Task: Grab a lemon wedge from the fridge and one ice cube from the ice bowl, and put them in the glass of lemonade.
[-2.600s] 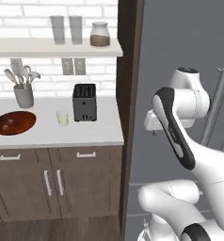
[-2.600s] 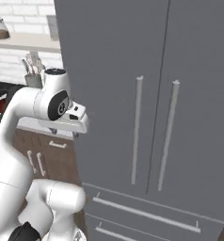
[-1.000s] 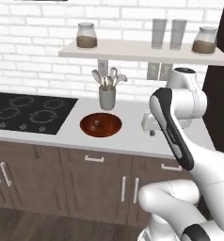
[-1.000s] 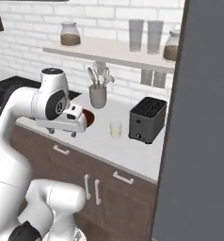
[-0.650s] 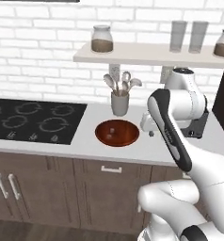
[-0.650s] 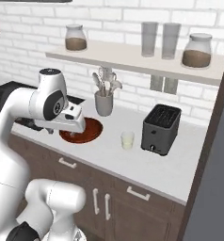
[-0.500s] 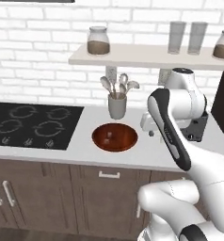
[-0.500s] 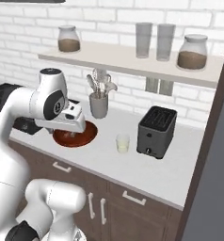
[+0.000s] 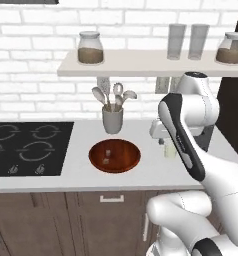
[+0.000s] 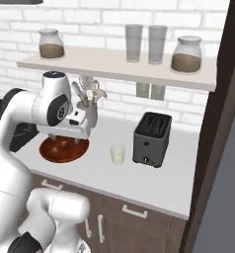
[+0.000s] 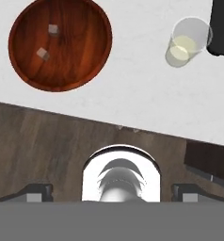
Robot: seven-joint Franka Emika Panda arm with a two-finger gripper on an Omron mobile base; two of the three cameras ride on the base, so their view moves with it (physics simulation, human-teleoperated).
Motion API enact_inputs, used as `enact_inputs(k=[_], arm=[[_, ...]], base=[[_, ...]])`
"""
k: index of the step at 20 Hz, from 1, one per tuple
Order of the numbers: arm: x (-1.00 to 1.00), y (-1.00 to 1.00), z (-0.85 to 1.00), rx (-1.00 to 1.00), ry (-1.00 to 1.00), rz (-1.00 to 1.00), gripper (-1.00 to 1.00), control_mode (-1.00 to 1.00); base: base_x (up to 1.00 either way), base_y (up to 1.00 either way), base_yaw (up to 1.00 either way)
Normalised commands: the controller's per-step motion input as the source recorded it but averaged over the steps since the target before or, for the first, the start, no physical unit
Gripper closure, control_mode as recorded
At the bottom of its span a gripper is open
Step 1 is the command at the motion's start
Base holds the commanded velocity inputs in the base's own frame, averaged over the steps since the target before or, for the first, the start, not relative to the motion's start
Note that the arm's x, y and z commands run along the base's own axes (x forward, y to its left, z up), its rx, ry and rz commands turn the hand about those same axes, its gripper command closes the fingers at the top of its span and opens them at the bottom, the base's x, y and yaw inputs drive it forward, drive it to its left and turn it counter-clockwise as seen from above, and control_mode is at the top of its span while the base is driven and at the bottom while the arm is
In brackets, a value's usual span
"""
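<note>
Brick wall in white runs behind everything, with a long shelf fixed to it that carries two brown-filled jars and two tall clear glasses. Below lies the pale surface, with a black cooktop set into it at the far left of the left base view and dark wooden cupboards underneath. My white arm reaches out over the surface's front edge. On the surface, the black toaster stands furthest right, and the ice bowl sits in front of a grey utensil cup that holds spoons. The glass of lemonade stands between bowl and toaster, just beside the toaster and well apart from the bowl. My fingers are spread wide with nothing between them, hanging above the cupboard fronts, short of both bowl and glass. Inside the bowl two pieces show, one ice cube near the middle and another close by it, apart from each other.
</note>
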Motion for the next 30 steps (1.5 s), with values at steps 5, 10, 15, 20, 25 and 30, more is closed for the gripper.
enact_inputs(k=[5,10,15,20,25,30], arm=[[0.00,0.00,0.00,0.00,0.00,0.00,-1.00,1.00],[0.19,0.17,-0.21,0.00,0.00,-0.10,-1.00,-1.00],[0.51,0.38,-0.61,0.00,0.00,-0.05,-1.00,-1.00],[0.64,0.48,-0.46,0.00,-0.01,-0.03,-1.00,-1.00],[0.75,0.26,-0.32,0.01,-0.02,0.00,-1.00,-1.00],[0.65,0.15,-0.42,0.00,0.00,0.00,-1.00,-1.00]], base=[[0.43,0.51,-0.25],[0.10,0.14,-0.08],[0.00,0.00,0.00],[0.00,0.00,0.00],[0.00,0.00,0.00],[0.00,0.00,0.00]])
